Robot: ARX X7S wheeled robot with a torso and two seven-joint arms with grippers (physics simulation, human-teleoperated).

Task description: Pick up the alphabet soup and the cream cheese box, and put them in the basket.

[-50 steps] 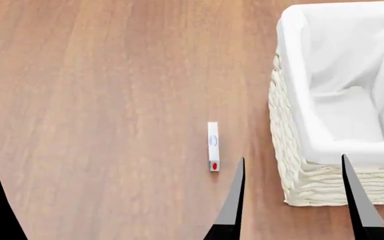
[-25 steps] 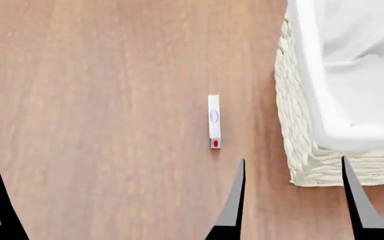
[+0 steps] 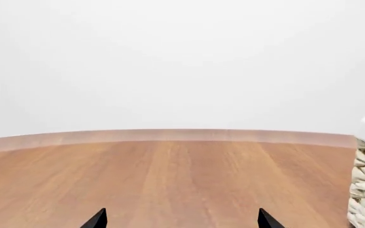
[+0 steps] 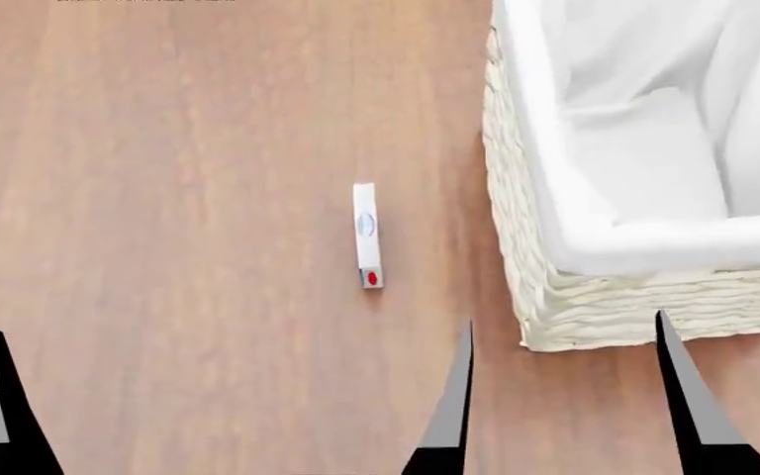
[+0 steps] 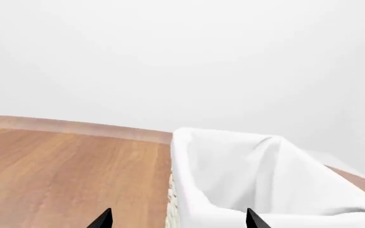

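Cream cheese box stands on its thin edge on the tabletop at mid-frame, apart from the basket at upper right. Both the right pincer and the left pincer are spread and empty. Best approach: lower the right one astride its broad faces. No soup can shows.

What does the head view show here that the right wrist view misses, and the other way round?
Only the head view shows the cream cheese box, lying on the wooden table apart from the basket, and one finger of the left gripper at its lower left corner. Only the right wrist view shows the table's far edge and the plain white background beyond it. Both show the basket with its white cloth lining, the table, and the right gripper, open and empty. The alphabet soup appears in neither.
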